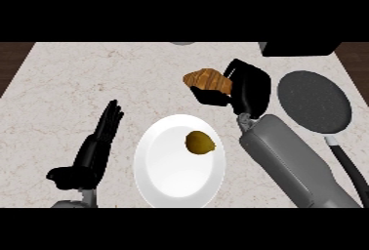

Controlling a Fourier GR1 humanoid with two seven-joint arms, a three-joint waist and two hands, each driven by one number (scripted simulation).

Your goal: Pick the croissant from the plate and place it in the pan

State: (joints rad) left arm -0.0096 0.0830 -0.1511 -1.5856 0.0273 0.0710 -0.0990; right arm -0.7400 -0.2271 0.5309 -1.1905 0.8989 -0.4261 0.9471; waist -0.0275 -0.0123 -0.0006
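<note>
1. Carrying the croissant (207, 79) is the step in hand: the right hand (241, 90) has its fingers curled round it, and it rides above the counter (72, 78), off the plate (162, 166) and toward the counter's far edge.
2. The pan (314, 101) lies to the right, near the counter's right edge, its handle running back toward the near right corner. I judge a sideways sweep to the right is what remains.
3. Keep the croissant level and high enough to pass over the pan's rim, and let go only once it is over the dark middle.
4. A small brownish fruit (200, 142) sits on the plate; it needs no touching.
5. The left hand (90, 151) rests open, fingers straight, near the counter's near left corner.
</note>
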